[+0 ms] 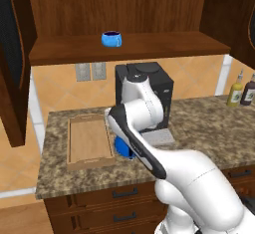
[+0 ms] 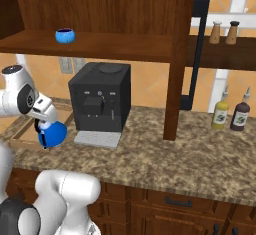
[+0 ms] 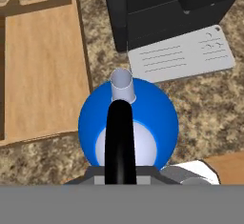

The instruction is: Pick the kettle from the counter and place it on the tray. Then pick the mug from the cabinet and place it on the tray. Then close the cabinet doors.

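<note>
My gripper (image 3: 119, 178) is shut on the black arched handle of the glossy blue kettle (image 3: 128, 123), seen from above with its spout pointing away. The kettle (image 2: 51, 134) hangs low over the granite counter (image 1: 209, 128), between the light-wood tray (image 3: 43, 66) and the coffee machine, and my forearm covers most of it in the left base view (image 1: 123, 148). The tray (image 1: 87, 141) holds nothing. The blue mug (image 1: 111, 39) stands on the open cabinet's shelf (image 1: 159, 46). The cabinet doors (image 1: 10, 54) are swung open.
A black coffee machine (image 2: 100, 96) with a grey drip plate (image 3: 181, 54) stands right beside the kettle. Two sauce bottles (image 2: 230, 113) stand at the counter's right end, and shakers (image 2: 224, 31) sit on a side shelf. The right door's black handle (image 2: 199, 54) juts over the counter.
</note>
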Motion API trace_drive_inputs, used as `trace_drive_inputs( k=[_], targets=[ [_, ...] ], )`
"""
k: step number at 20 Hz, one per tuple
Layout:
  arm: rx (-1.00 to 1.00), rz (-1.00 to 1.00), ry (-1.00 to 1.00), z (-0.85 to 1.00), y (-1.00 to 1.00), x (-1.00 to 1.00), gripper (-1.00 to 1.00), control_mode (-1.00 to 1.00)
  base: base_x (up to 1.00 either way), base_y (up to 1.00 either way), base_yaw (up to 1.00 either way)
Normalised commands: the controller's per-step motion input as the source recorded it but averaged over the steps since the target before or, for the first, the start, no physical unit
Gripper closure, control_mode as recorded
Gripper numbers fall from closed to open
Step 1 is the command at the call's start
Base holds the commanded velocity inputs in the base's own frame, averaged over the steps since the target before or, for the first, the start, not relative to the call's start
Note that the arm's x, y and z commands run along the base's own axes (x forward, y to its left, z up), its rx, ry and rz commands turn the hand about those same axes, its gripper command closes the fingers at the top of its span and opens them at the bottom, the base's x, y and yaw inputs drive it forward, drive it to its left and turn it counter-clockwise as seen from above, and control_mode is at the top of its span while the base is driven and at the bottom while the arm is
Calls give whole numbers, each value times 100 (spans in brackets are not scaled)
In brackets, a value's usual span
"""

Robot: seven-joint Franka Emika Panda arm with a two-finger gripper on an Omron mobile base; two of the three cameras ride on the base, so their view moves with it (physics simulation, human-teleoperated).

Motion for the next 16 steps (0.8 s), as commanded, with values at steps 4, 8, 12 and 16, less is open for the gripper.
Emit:
trace_drive_inputs(
  k=[4, 8, 12, 16],
  targets=[
    [2, -16, 0, 2, 86, 42, 100, -100, 0, 0, 0],
    [0, -11, 2, 0, 41, 41, 100, -100, 0, 0, 0],
    [0, 0, 0, 0, 0, 0, 100, -100, 0, 0, 0],
    [3, -3, -6, -9, 18, 35, 100, -100, 0, 0, 0]
  ],
)
